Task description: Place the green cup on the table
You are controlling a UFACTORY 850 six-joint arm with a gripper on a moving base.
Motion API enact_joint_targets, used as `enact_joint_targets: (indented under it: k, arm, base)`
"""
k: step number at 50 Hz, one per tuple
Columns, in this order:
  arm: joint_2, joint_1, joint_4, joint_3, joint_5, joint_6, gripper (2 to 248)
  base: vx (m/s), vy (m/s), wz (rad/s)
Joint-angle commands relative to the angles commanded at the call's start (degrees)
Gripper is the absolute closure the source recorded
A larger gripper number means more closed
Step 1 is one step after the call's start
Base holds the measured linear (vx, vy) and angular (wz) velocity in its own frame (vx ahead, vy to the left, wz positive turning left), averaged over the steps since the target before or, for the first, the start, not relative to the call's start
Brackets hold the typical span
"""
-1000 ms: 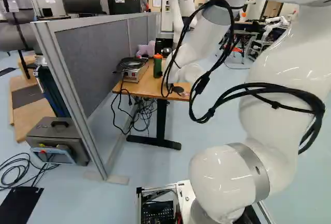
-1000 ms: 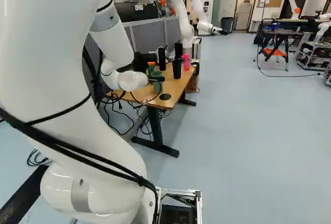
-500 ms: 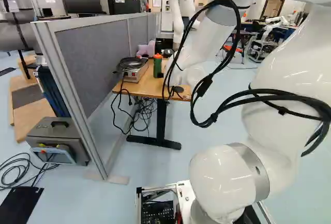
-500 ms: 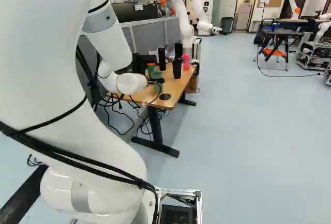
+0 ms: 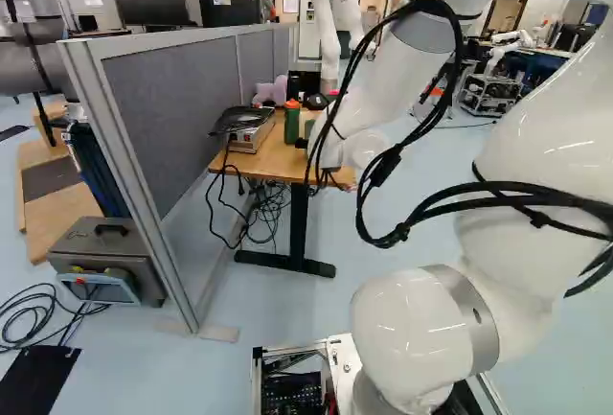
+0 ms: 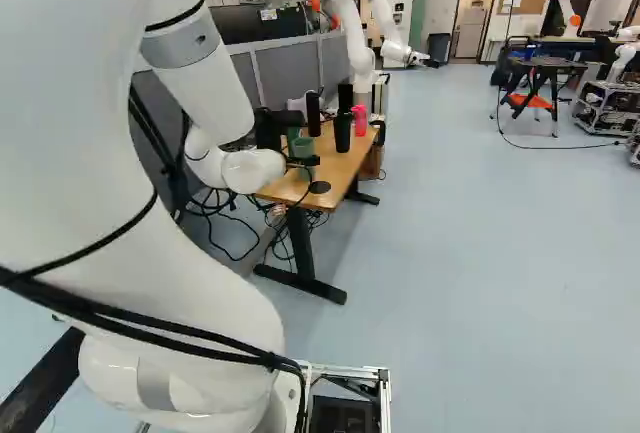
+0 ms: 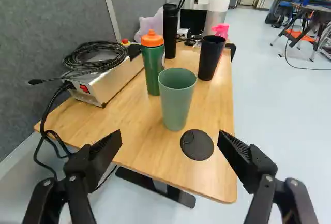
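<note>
In the right base view my gripper (image 6: 304,161) shows as a small dark shape at the end of the arm, close by the green cup (image 6: 303,146). The wrist view has the gripper (image 7: 169,138) wide open, nothing between its fingers. Ahead of them the pale green cup (image 7: 176,102) stands upright and empty on the wooden table (image 7: 139,136), apart from both fingers. A flat black disc (image 7: 197,145) lies in the tabletop on the cup's near side.
Behind the cup stand a green bottle with orange lid (image 7: 153,63), a black tumbler (image 7: 211,58), a tall black bottle (image 7: 170,30) and a pink bottle (image 6: 360,120). A metal box (image 7: 106,81) with coiled cable sits by the grey partition (image 7: 57,27). Another robot (image 6: 352,28) stands beyond.
My arm's wrist end has moved lower, and rightward in the left base view. The green cup shows more fully in the right base view. The base has stayed in place.
</note>
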Motion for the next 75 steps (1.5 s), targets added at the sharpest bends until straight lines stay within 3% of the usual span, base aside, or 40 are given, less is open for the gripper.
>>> enact_joint_targets:
  k: [40, 75]
  arm:
    - [10.0, -2.57, 0.0, 13.36, 6.54, 0.0, 3]
    - [13.46, -3.46, 0.0, 18.0, 8.8, 0.0, 3]
  base:
    - [0.0, 0.0, 0.0]
    - [0.0, 0.0, 0.0]
